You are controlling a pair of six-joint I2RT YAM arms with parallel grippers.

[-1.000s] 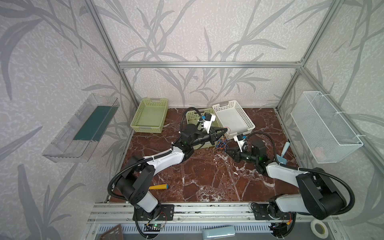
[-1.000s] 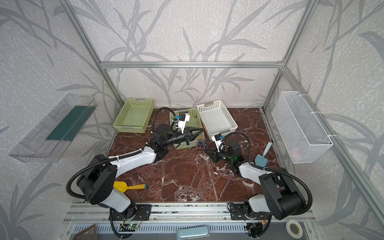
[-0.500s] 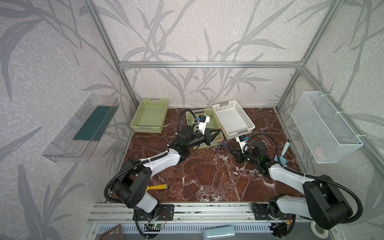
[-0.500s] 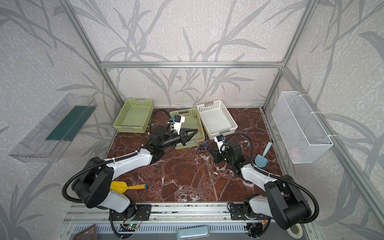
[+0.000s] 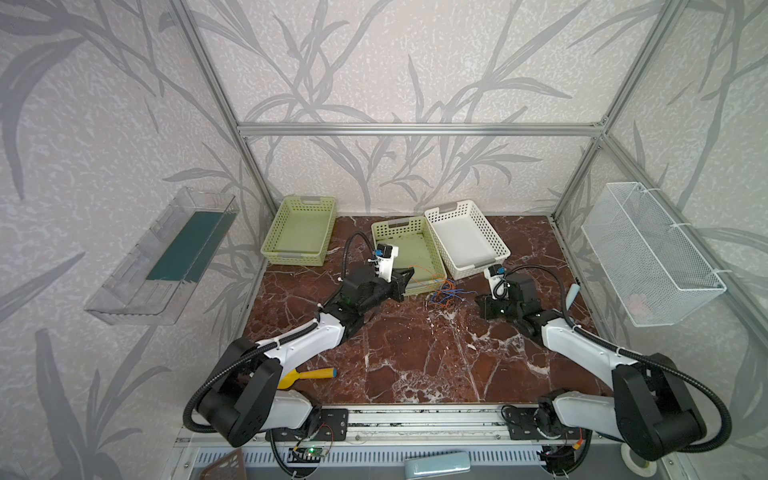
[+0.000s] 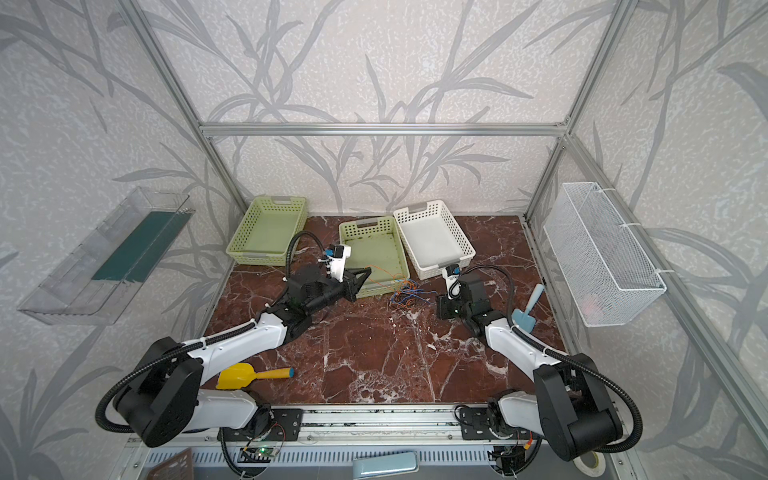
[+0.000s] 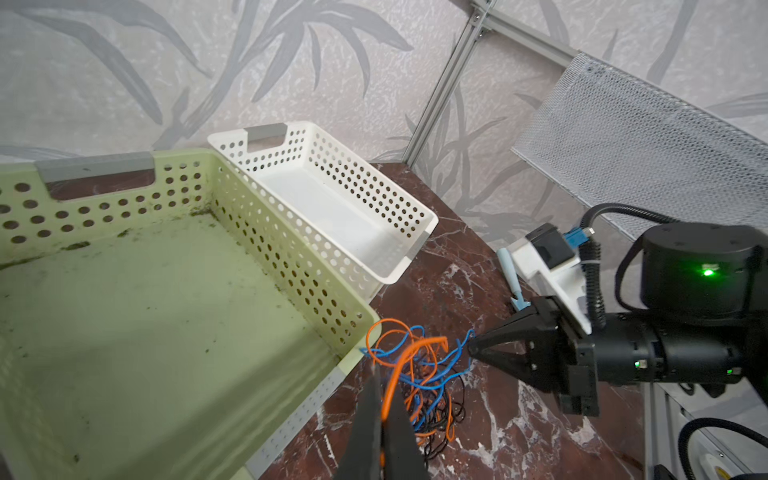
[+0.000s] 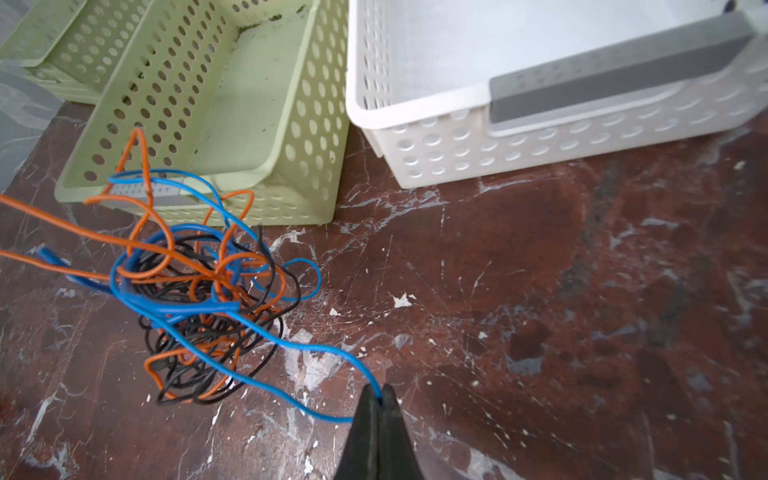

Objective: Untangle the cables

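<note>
Cables (image 5: 445, 291): orange/blue/black tangle lying mid-frame in both top views, beside green basket (image 5: 437, 254). L gripper (image 7: 381, 411): jaws pinching shut on orange cable (image 7: 392, 374). R gripper (image 8: 380, 400): jaws pinching blue cable (image 8: 291, 345).

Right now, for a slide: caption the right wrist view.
Jaws of the right gripper pinch a blue cable from the tangle.
</note>
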